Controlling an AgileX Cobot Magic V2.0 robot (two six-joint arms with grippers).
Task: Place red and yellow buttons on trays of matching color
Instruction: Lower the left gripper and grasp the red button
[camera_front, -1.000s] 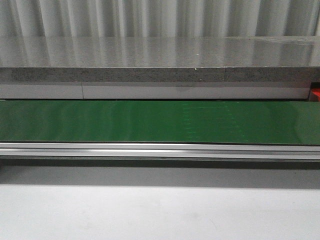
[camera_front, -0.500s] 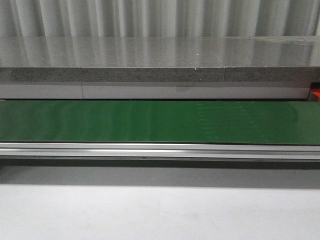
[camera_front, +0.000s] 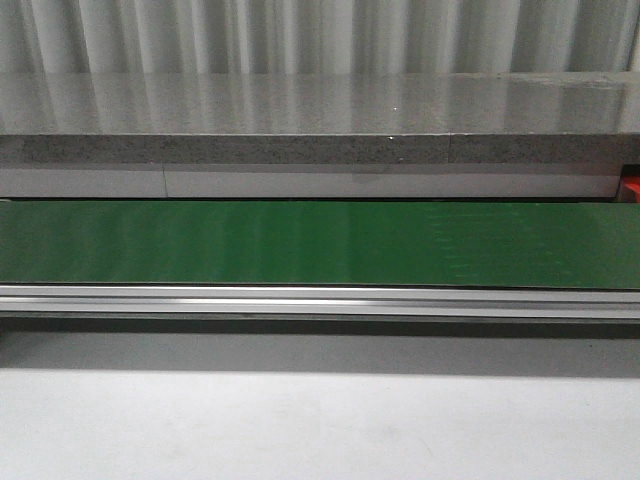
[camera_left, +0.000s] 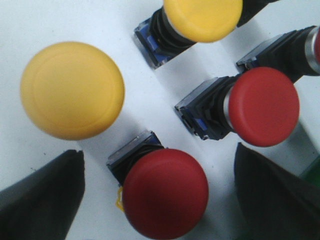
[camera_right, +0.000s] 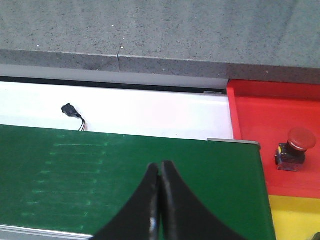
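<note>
While the left fingers (camera_left: 42, 200) gape around a red button (camera_left: 165, 192) among other buttons, the right fingers (camera_right: 159, 200) press together over the green belt (camera_right: 75, 175), beside the red tray (camera_right: 265, 115) holding a button (camera_right: 292, 147). No writing legible.

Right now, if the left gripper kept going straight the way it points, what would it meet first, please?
Most likely the nearest red button: it lies between the open fingers of the left gripper, standing upright on the white surface. Depth is hard to judge here.

We face forward across the green conveyor belt (camera_front: 300, 243). Our right wrist camera shares that belt; our left hangs close above buttons (camera_left: 165, 192).
</note>
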